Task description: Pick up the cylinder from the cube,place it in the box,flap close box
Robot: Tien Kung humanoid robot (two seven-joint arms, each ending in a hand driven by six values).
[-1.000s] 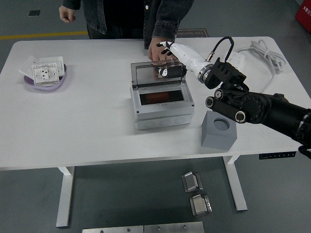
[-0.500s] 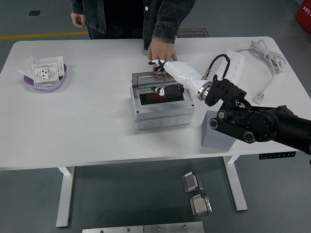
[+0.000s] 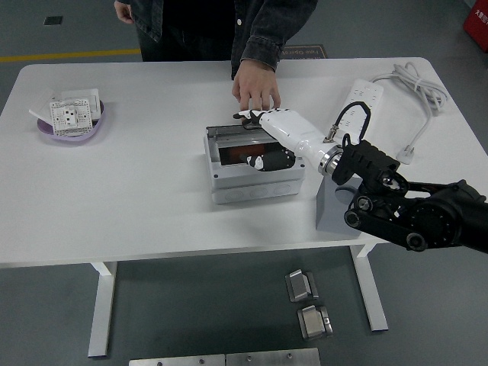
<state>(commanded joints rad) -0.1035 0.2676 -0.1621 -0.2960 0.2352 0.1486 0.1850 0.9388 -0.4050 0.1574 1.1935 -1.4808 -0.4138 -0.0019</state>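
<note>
Surface (image 3: 152, 191) first: you have a grey junction box (image 3: 255, 179) sitting mid-table, its clear flap still raised. Your right hand (image 3: 263, 141) is around that flap, fingers extended, gripping nothing. A person's hand (image 3: 255, 88) steadies the box's far edge. The grey cube (image 3: 332, 210) stands just beside the box. You can see the cylinder; it is inside. Judge the flap light, stiff and slick, so press near its free edge.

Glossy white plastic robot hand (image 3: 263, 137), matt grey plastic box (image 3: 252, 179), smooth white table (image 3: 152, 191), dark denim sleeve (image 3: 267, 30).
</note>
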